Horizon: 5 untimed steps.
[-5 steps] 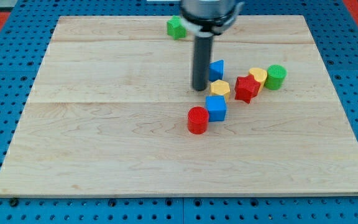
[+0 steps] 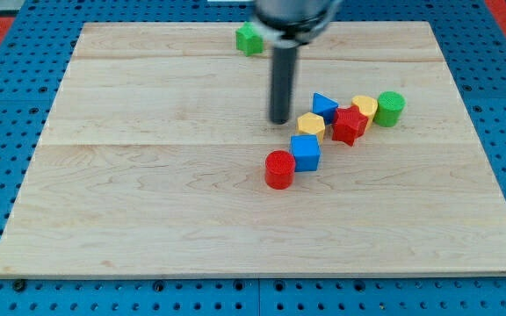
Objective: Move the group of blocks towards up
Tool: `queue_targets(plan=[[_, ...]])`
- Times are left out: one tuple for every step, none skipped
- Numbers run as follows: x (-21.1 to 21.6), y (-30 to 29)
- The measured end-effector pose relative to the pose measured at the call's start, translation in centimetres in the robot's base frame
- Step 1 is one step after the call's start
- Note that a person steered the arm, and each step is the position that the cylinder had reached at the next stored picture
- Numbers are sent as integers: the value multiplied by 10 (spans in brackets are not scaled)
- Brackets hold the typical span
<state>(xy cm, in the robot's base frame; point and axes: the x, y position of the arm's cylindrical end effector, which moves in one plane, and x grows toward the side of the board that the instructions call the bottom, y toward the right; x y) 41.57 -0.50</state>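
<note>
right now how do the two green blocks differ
The green block at the view's top sits alone near the board's far edge, while the green cylinder ends the cluster at the view's right, next to a yellow block. The top one looks angular and faceted; the other is round. My tip is nearer the cluster than the lone block. Both are the same green.

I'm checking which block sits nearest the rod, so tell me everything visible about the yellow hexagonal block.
The yellow hexagonal block is a small, flat-topped piece that looks like matte plastic, lying flat on the pale wooden board. It sits in the cluster right of the view's centre. My tip stands just to its left, a slim gap apparently between them. The blue triangular block lies just above and right of it, the blue cube directly below, seemingly touching, and the red star-like block to its right.
</note>
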Motion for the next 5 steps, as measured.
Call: queue_targets(plan=[[66,-52],[113,-33],[96,11],[60,53],[44,102]])
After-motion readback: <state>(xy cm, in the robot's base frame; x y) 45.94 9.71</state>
